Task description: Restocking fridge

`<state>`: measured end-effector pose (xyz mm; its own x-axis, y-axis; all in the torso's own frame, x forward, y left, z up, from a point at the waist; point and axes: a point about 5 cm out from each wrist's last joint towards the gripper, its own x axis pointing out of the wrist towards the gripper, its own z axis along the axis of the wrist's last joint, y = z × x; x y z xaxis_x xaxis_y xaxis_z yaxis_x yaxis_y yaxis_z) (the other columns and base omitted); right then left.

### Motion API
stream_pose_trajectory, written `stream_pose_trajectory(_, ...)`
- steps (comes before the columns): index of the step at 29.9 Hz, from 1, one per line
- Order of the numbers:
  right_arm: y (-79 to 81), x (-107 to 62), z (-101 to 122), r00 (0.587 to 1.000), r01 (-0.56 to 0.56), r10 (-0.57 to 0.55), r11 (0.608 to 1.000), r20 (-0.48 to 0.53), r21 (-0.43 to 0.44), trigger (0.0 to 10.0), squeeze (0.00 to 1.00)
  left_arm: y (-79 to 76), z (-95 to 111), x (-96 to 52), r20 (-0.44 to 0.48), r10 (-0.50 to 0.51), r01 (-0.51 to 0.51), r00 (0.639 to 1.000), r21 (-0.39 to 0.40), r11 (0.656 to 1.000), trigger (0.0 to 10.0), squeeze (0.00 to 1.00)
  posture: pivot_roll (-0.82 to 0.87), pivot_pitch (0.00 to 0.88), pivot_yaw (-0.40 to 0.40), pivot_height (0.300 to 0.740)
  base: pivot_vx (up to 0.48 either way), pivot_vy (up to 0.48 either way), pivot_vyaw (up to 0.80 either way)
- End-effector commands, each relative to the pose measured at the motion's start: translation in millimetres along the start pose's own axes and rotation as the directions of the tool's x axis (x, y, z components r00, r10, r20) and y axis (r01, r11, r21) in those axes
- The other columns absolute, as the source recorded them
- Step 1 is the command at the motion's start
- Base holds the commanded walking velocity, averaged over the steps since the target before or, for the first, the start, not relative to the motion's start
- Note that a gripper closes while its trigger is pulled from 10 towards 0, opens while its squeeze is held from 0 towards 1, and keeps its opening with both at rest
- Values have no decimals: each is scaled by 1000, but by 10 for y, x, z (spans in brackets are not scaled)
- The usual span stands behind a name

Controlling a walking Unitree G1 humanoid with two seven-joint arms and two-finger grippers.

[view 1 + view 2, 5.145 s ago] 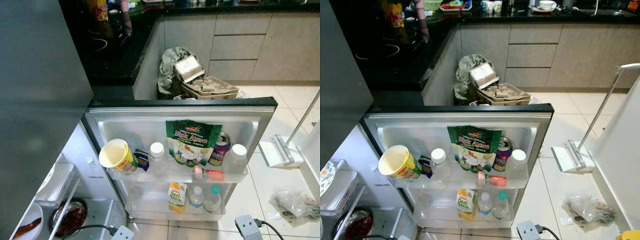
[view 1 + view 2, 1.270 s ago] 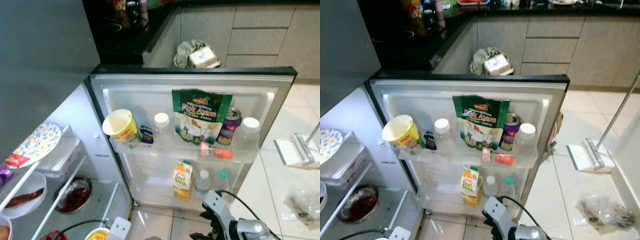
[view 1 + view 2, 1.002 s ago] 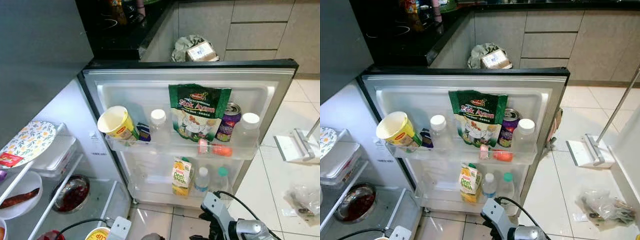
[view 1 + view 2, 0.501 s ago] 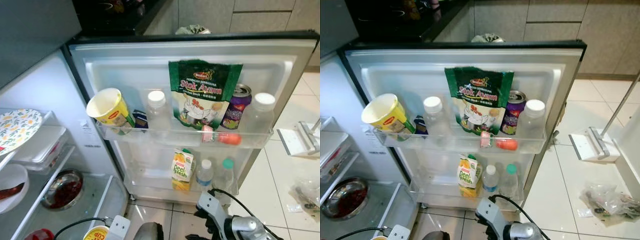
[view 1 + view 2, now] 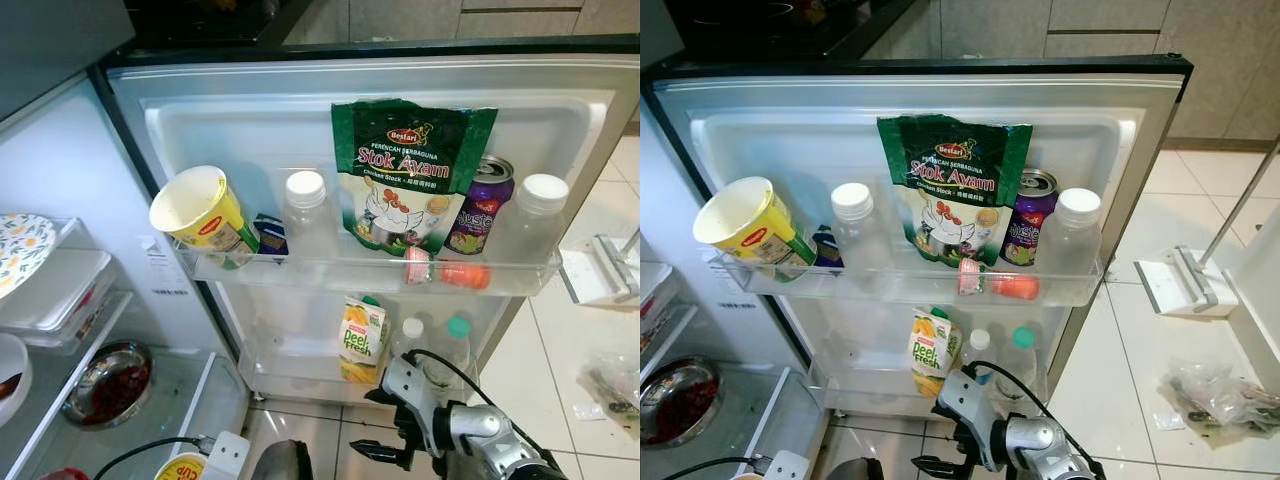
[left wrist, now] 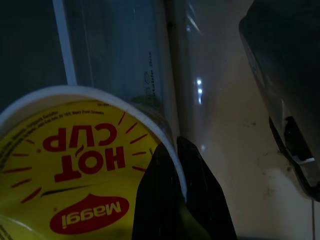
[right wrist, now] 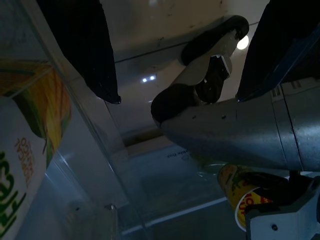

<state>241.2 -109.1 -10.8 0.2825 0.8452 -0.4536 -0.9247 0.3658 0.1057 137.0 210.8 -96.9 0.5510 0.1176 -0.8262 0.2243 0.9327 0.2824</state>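
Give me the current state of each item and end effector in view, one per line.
Fridge door: open.
Stock pouch: upright, top door shelf.
Yellow cup: tilted, empty.
Purple can: upright.
Juice carton: upright, lower shelf.
Left end effector: shut on Maggi cup.
Right end effector: open.

stock pouch (image 5: 410, 175) left of can (image 5: 479, 204)

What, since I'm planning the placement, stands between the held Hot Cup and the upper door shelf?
Nothing visible in the air between them, but the upper door shelf is full: tilted yellow cup, blue packet, bottle, stock pouch, can, second bottle. The left gripper holds the Hot Cup below it.
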Motion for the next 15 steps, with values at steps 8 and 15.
stream_pose_trajectory(8, 24, 17, 37, 999, -32, 31, 999, 30, 30, 10000, 0, -82, 22, 1, 7, -30, 30, 1000, -30, 999, 10000, 0, -24, 0, 12, 520, 0, 0, 0)
stream_pose_trajectory(15, -9, 2, 103, 996, -30, 24, 998, 91, 59, 10000, 0, -90, 10, 3, -11, -41, 40, 999, -28, 999, 10000, 0, -23, 0, 13, 535, 0, 0, 0)
